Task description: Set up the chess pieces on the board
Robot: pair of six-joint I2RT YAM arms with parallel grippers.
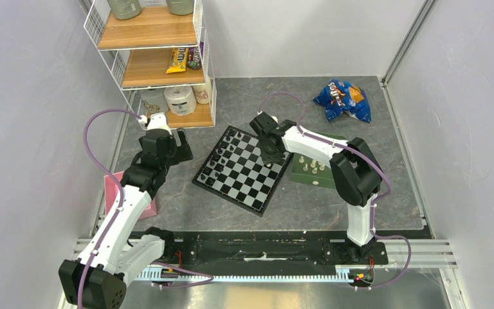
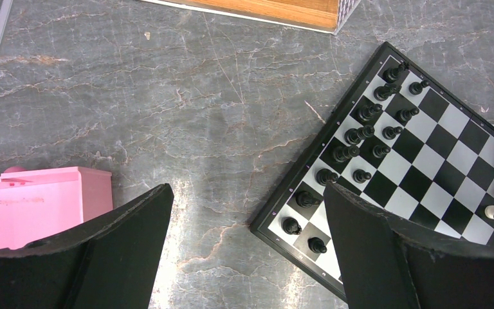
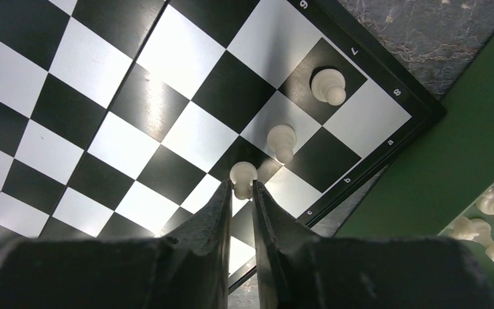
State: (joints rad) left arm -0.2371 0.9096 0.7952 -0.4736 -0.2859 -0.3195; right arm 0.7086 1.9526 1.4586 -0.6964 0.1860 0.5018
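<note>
Right fingers straddle a cream-white pawn on the black-and-white chequered board; we cannot tell whether they grip. Left fingers hang released. We advise withdrawing vertically, sparing neighbouring pawns.

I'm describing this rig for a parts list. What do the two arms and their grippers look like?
The left arm and right arm share one build: white links joined by chunky black joint housings, each trailed by a thin purple cable in loops. The left gripper and right gripper each have two matte black, wedge-shaped fingers with rough edges.
</note>
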